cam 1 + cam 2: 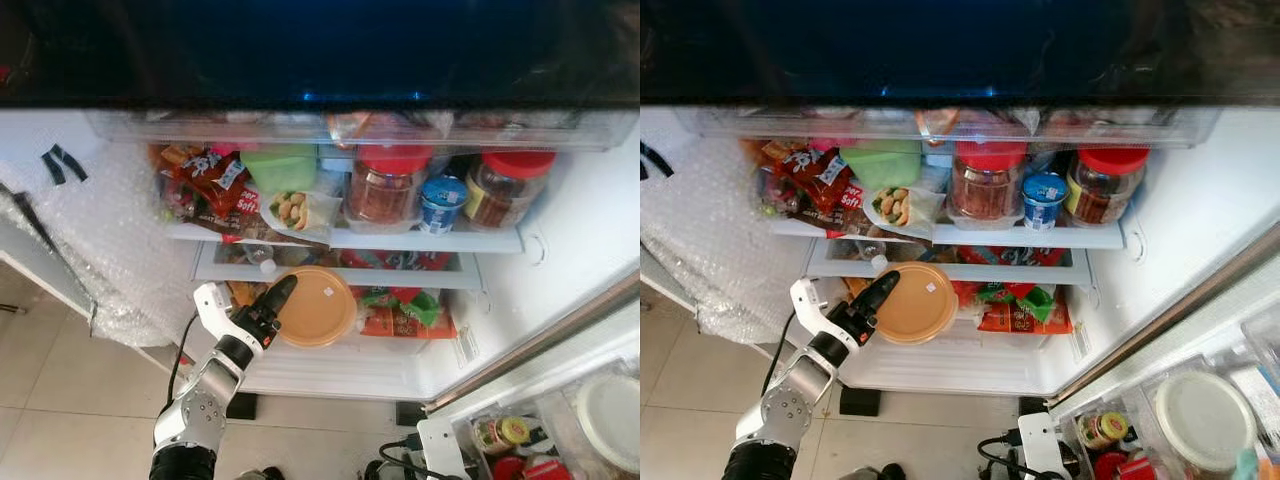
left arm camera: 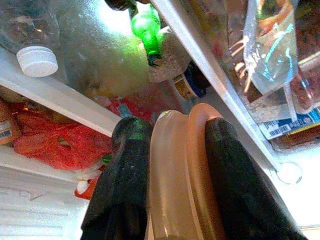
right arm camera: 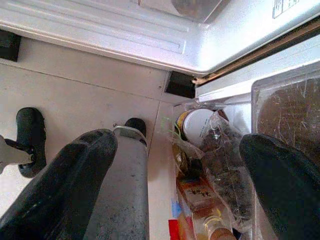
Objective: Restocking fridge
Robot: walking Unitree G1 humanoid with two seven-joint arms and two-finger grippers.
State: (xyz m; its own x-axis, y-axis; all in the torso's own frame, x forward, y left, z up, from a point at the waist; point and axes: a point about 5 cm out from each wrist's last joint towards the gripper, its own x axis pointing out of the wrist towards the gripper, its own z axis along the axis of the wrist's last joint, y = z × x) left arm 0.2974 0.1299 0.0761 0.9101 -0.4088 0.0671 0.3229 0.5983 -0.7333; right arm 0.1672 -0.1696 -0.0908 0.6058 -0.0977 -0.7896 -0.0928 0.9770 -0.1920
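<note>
— What is the left tool (image 1: 283, 290) gripping?
— Its fingers (image 2: 125, 185) are pinching the orange lidded container (image 1: 316, 305) by its rim, at the lower shelf's (image 1: 340, 358) front left edge.
— And the right tool (image 3: 170, 190)?
— It is hanging spread wide above the floor (image 3: 75, 95).

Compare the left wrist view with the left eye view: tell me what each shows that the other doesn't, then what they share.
Left wrist view alone: a green bottle deep behind the shelves, and a white bottle cap seen from close by.

Left eye view alone: two red-lidded jars, a blue cup, a green box, the open door's bins and the tiled floor.

Both: the left gripper shut on the edge of the orange round container, and red packets on the lower shelf.
</note>
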